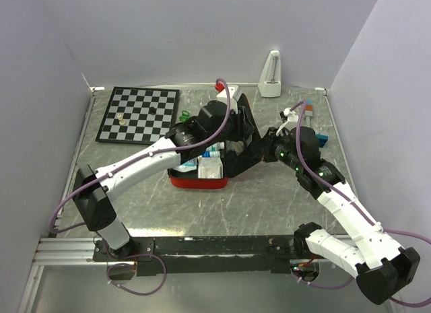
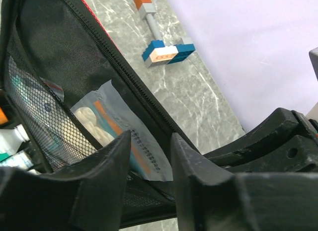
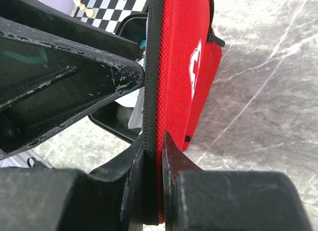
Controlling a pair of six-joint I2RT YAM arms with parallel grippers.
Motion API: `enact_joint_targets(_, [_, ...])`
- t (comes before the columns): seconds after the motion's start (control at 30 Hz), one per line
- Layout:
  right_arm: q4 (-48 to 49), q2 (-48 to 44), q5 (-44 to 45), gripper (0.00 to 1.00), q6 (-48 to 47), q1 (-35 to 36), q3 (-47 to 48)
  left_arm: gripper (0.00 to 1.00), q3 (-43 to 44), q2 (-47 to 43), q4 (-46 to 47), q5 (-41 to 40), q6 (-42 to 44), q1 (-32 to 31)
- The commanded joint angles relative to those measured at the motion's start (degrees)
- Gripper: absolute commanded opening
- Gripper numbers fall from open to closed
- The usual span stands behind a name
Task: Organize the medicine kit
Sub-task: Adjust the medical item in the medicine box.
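The red medicine kit (image 1: pixel 199 183) lies open in the table's middle, its black-lined lid (image 1: pixel 246 134) standing upright. My right gripper (image 1: pixel 269 143) is shut on the lid's zipper edge; in the right wrist view (image 3: pixel 153 139) both fingers pinch the black lining and red shell (image 3: pixel 181 52), whose white cross (image 3: pixel 195 67) is visible. My left gripper (image 1: pixel 236 128) is at the lid's inner side. In the left wrist view it (image 2: pixel 151 141) is open, with a clear packet of cotton swabs (image 2: pixel 112 121) lying against the lid's mesh pocket (image 2: pixel 35 107) between and behind the fingers.
A chessboard (image 1: pixel 139 115) with small pieces lies at the back left. A white metronome (image 1: pixel 271 75) stands at the back wall. Toy blocks (image 1: pixel 311 111) lie at the back right, also in the left wrist view (image 2: pixel 166 51). Tubes and a white packet (image 1: pixel 210 166) fill the kit's base.
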Motion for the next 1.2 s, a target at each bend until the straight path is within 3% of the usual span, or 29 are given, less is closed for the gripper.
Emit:
enact_joint_targets(0.0, [-4.84,0.3,-5.67,0.14,0.06,1.58,1.73,0.4,0.88,0.57,-2.16,-4.52,2.09,-0.38])
enact_joint_targets(0.27, [-4.49,0.31,-5.84,0.14,0.5,1.58,1.29,0.3,-0.27,0.57,-2.86,-5.67,1.92,-0.38])
enact_joint_targets(0.63, [-4.92,0.04,-5.67,0.14,0.24,1.58,1.29,0.45,-4.04,-2.67,2.83,-3.47,0.86,-0.46])
enact_joint_targets(0.77, [-5.01,-0.22,-5.58,0.14,0.15,1.58,1.2,0.57,-7.12,-6.28,6.1,-1.89,0.16,-0.38])
enact_joint_targets(0.93, [-4.57,-0.13,-5.84,0.14,0.5,1.58,1.03,0.58,-5.37,-4.88,3.29,-0.57,0.51,-0.64])
enact_joint_targets(1.17, [-4.92,-0.31,-5.76,0.14,0.32,1.58,1.03,0.6,-10.2,-8.12,8.2,1.8,-1.51,-0.99])
